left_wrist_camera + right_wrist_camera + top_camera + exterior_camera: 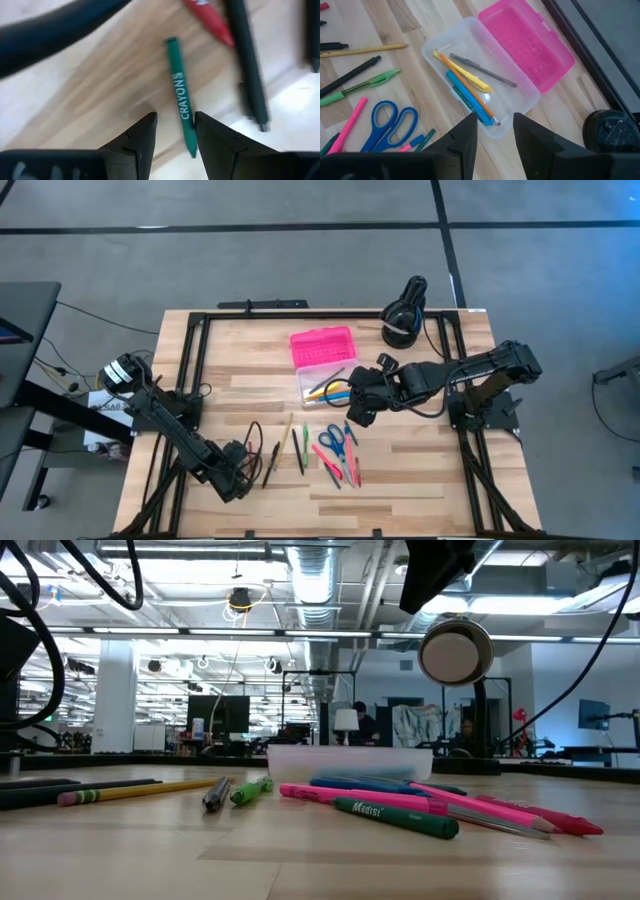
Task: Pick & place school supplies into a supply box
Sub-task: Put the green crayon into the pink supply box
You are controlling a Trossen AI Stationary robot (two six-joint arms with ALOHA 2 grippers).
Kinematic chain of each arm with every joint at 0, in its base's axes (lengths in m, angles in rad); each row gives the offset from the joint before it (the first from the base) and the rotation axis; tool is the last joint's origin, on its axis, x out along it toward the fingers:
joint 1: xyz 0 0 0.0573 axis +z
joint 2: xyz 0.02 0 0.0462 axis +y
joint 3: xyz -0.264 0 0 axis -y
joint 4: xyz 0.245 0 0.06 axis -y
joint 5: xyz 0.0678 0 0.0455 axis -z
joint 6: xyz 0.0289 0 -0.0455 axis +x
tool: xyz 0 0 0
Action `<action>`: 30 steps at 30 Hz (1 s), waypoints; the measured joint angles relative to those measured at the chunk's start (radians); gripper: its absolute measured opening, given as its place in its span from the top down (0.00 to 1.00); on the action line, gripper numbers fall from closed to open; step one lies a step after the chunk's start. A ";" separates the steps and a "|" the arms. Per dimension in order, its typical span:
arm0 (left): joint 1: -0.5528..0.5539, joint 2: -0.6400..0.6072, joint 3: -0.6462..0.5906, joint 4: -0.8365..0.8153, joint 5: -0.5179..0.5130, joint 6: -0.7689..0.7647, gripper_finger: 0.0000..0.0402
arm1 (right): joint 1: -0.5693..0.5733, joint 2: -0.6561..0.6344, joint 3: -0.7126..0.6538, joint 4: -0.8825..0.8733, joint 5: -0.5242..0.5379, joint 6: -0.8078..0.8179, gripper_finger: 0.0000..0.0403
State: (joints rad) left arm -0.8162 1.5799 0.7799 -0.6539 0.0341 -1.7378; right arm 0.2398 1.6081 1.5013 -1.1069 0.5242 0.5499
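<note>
On the wooden table point(420, 470), the open supply box point(485, 90), already holding several pens, lies just ahead of the right end effector point(494, 131), whose fingers are spread and empty. The left end effector point(174, 131), also open, hovers over a green crayon point(180, 95); judging by this, closing on it comes next.

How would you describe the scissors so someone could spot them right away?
Start at the open supply box with its pink lid. Beside its clear base, among loose pens on the wooden table, lie the scissors. They alone have two blue loop handles.
</note>
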 joint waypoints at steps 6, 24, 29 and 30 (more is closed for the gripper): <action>0.000 -0.001 0.000 -0.035 -0.003 0.006 0.66 | 0.000 0.000 0.000 0.000 -0.003 0.000 0.71; -0.002 -0.001 -0.002 0.029 -0.082 0.195 0.66 | 0.000 0.000 0.000 0.000 -0.003 0.001 0.71; -0.001 -0.002 -0.002 0.051 -0.103 0.200 0.66 | 0.000 0.000 0.000 0.000 -0.003 0.003 0.71; -0.001 -0.002 -0.002 0.059 -0.104 0.203 0.66 | 0.000 0.000 0.000 0.000 -0.003 0.003 0.71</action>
State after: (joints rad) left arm -0.8173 1.5780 0.7776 -0.5952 -0.0700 -1.5344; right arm 0.2398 1.6081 1.5013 -1.1069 0.5209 0.5526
